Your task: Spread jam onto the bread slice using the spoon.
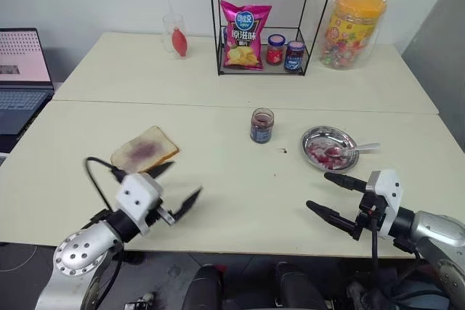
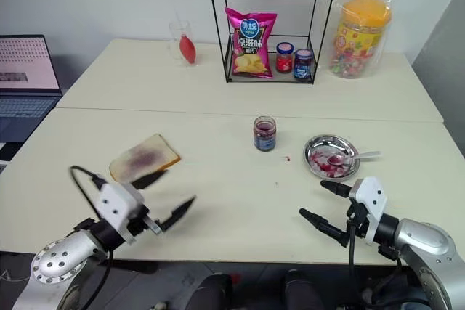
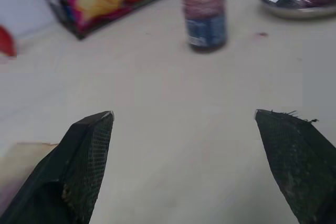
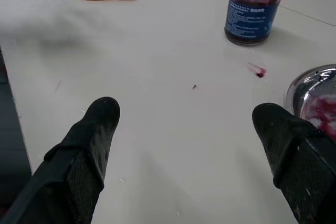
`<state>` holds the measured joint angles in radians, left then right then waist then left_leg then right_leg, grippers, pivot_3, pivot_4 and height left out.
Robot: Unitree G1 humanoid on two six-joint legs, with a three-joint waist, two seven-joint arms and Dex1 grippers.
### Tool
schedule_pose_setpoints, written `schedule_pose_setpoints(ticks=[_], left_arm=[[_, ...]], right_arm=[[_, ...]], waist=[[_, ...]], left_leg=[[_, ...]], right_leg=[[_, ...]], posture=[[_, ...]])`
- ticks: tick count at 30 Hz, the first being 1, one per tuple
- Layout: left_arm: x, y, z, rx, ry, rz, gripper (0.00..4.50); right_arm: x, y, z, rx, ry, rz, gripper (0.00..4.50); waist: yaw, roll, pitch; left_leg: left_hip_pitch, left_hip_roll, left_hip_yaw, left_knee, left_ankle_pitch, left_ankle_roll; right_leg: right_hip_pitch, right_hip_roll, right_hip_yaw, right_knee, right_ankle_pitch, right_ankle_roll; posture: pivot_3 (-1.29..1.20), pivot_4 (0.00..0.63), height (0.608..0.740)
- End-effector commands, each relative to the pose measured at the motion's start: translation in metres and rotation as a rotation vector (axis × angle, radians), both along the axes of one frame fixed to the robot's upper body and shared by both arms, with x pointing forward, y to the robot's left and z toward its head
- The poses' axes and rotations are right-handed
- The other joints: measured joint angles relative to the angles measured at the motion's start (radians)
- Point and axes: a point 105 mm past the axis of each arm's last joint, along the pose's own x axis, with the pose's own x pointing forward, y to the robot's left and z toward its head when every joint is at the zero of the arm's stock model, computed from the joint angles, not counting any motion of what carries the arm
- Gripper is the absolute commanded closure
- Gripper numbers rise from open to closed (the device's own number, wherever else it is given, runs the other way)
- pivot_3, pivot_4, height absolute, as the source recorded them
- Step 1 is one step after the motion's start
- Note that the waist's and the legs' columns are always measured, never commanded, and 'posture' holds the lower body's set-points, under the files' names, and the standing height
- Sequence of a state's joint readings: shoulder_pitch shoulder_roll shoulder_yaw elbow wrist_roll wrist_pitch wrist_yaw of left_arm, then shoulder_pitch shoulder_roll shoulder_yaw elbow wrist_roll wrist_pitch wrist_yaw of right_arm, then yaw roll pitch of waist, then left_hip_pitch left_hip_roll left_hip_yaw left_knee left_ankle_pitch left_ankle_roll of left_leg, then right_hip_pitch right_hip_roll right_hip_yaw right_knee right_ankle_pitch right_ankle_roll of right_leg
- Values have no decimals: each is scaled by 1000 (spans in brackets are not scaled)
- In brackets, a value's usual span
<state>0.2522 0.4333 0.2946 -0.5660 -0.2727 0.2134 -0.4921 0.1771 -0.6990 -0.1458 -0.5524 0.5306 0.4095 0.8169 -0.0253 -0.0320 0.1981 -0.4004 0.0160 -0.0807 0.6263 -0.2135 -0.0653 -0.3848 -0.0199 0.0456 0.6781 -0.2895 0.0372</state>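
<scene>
The bread slice (image 1: pixel 144 149) lies flat on the left part of the near table, with a purple jam smear (image 1: pixel 143 152) in its middle. The spoon (image 1: pixel 354 149) rests in a round metal dish (image 1: pixel 309 139) at the right, its bowl among red jam (image 1: pixel 318 152). An open jam jar (image 1: pixel 262 125) stands between bread and dish. My left gripper (image 1: pixel 183 179) is open, just in front of the bread and holding nothing. My right gripper (image 1: pixel 318 190) is open too, in front of the dish near the table's front edge, also holding nothing.
A black wire rack (image 1: pixel 218 41) at the back holds a pink chips bag (image 1: pixel 245 34) and two lidded jars (image 1: pixel 285 51). A bagged candy tub (image 1: pixel 352 28) stands to its right, a glass (image 1: pixel 175 34) to its left. A laptop (image 1: pixel 22 78) sits far left. A jam drop (image 1: pixel 283 151) marks the table.
</scene>
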Motion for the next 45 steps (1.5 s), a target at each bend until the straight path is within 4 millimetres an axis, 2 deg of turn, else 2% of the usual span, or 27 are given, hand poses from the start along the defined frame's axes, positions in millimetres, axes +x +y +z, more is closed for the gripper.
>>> schedule_pose_setpoints(ticks=[1, 3, 8, 11, 14, 20, 23, 25, 32, 36, 41, 45], left_arm=[[12, 69, 8, -193, -44, 398, 0], [15, 87, 5, -267, -35, 504, 0], [27, 108, -20, -416, 88, 642, 0], [33, 108, -22, -461, 115, 646, 0], [47, 107, -32, -542, 188, 645, 0], [67, 101, -44, -689, 311, 683, 0], [68, 102, -49, -711, 357, 712, 443], [69, 98, -50, -705, 379, 707, 1058], [71, 90, -48, -710, 393, 702, 2569], [72, 92, -43, -703, 373, 714, 3490], [74, 88, -37, -700, 355, 662, 4473], [77, 76, -30, -708, 358, 563, 4473]], right_arm=[[12, 19, 23, 34, -69, 57, 94], [18, 29, 30, 46, -79, 77, 94], [34, 53, 41, -12, -39, 133, 94], [37, 59, 46, 1, -25, 152, 94], [38, 65, 53, -7, -46, 188, 94], [39, 66, 56, -42, -64, 215, 94], [39, 65, 57, -49, -66, 215, 0], [39, 63, 58, -53, -68, 212, 0], [39, 62, 58, -54, -65, 208, 0], [39, 61, 58, -53, -64, 206, 0], [38, 61, 58, -57, -67, 205, 0], [38, 58, 58, -65, -69, 205, 0]], waist=[[-2, 0, 0], [-5, 0, 0], [-3, -2, -1], [1, -4, -2], [4, -3, -1], [-2, -4, -2], [-2, -4, -2], [-2, -4, -2], [0, -4, -2], [-1, -4, -2], [-1, -4, -2], [1, -4, -1]], left_leg=[[0, 0, 0, 1, 0, 0], [1, 1, -1, 2, 0, 0], [0, -1, 0, 2, 0, 0], [-1, -1, -1, 1, 0, 0], [-2, -1, -2, 1, 0, -1], [-1, -2, -1, 2, 0, -1], [-1, -2, -1, 2, 0, -1], [-1, -2, -1, 1, 0, -1], [-1, -2, -1, 2, 0, -1], [-1, -2, -1, 2, 0, -1], [-1, -2, -1, 2, 0, -1], [-1, -2, -1, 2, 0, -1]], right_leg=[[0, 0, 0, 1, 0, 0], [0, 1, -1, 2, 2, 2], [0, 0, 0, 0, 6, 9], [0, 0, -1, -1, 6, 10], [0, 0, -2, -2, 6, 10], [0, 0, -1, -1, 7, 11], [0, 0, -1, -1, 7, 12], [0, 0, -1, 0, 7, 12], [0, -1, -1, 0, 7, 12], [0, -1, -1, 0, 7, 12], [0, -1, -1, -1, 7, 12], [0, -1, -1, -1, 7, 12]], posture=[[0, 150, 740], [0, 150, 740], [0, 150, 740], [0, 150, 740], [0, 150, 740], [0, 150, 740], [0, 150, 740], [0, 150, 740], [0, 150, 740], [0, 150, 740], [0, 150, 740], [0, 150, 740]])
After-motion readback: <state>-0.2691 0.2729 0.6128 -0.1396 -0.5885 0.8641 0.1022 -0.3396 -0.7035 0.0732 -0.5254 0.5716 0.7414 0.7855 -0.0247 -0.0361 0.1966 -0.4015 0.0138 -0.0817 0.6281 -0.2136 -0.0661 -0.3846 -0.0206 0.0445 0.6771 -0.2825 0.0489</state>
